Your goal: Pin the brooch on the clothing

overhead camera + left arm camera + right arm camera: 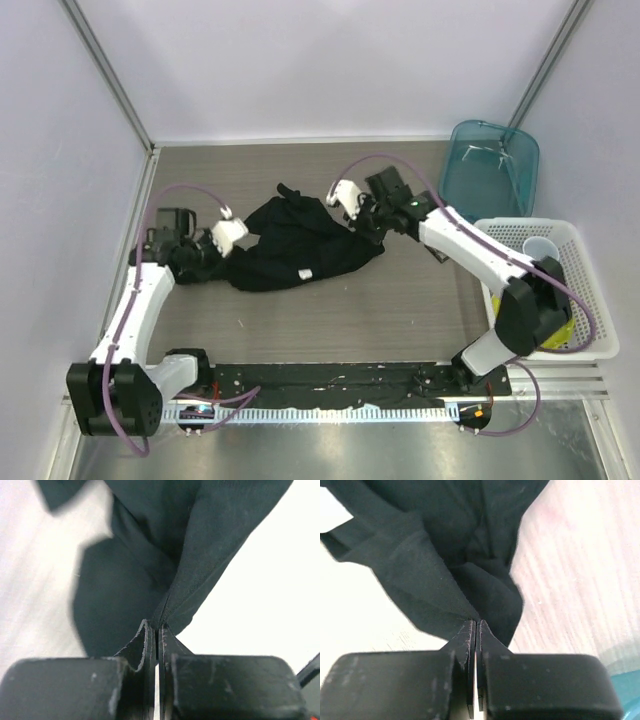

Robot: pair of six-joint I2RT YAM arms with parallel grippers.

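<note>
The clothing [300, 245], a black T-shirt, lies crumpled in the middle of the table, its small white label [304, 273] near its front edge. My left gripper [243, 248] is at the shirt's left edge. In the left wrist view the left gripper [156, 627] is shut on a fold of the black cloth [150, 555]. My right gripper [366, 224] is at the shirt's right edge. The right wrist view shows the right gripper [476, 622] pinching the cloth [450, 570] the same way. The brooch is out of view.
A teal bin [490, 165] stands at the back right. In front of it is a white basket [590, 300] holding a white cup [540, 248]. A grey wall runs along the table's left side, close to the left arm.
</note>
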